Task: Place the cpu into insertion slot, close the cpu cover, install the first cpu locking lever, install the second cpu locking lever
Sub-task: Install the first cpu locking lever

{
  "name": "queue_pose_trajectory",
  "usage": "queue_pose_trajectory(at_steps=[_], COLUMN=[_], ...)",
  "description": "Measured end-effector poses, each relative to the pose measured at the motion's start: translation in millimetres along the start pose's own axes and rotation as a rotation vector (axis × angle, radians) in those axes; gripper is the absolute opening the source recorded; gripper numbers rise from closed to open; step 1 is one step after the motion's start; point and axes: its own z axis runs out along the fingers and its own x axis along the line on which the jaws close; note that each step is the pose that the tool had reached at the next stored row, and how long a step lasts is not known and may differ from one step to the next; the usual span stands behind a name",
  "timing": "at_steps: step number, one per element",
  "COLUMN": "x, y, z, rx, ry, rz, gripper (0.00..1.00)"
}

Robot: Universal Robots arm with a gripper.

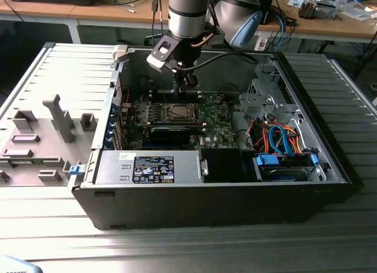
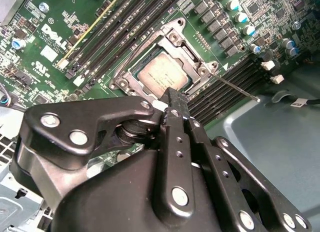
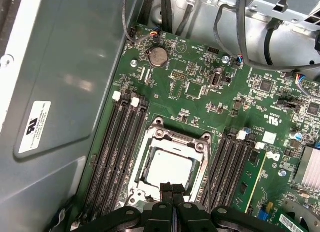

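The chip [image 3: 167, 168] sits flat in the socket [image 1: 177, 112], pale metal top facing up. The cover [image 3: 181, 140] lies down around it, and in both wrist views the chip shows through its square window. From one corner of the socket a thin metal lever [image 2: 235, 87] juts out across the dark slots beside it. I cannot tell whether it is latched.

The gripper [image 3: 172, 188] hangs right at the socket's edge. Its two fingers [image 2: 175, 142] are pressed together with nothing between them, their tips just beside the chip's rim. Whether they touch the metal, I cannot tell. In the exterior view the arm comes straight down into the case with the gripper low over the board.

Rows of long memory slots [image 3: 125, 142] flank the socket on both sides, all on the green board [image 3: 200, 107]. A round coin battery [image 3: 158, 56] sits further out on the board.

In the exterior view a long black card [image 1: 171, 132] stands just on the camera's side of the socket. A grey box with a label [image 1: 153, 167] lies closer still. Orange and blue cables [image 1: 283, 140] bunch up at the exterior view's right. The open case [image 1: 235, 208] lies on a ridged metal table [image 1: 177, 249], with a grey tray of holders [image 1: 41, 137] beside it at the exterior view's left.
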Motion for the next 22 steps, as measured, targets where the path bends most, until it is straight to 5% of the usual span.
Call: queue_pose_trajectory(at_steps=[22], x=[0.0], y=[0.0], z=[0.0], rx=[0.0005], ry=[-0.0010], rz=[-0.073], gripper=[0.11])
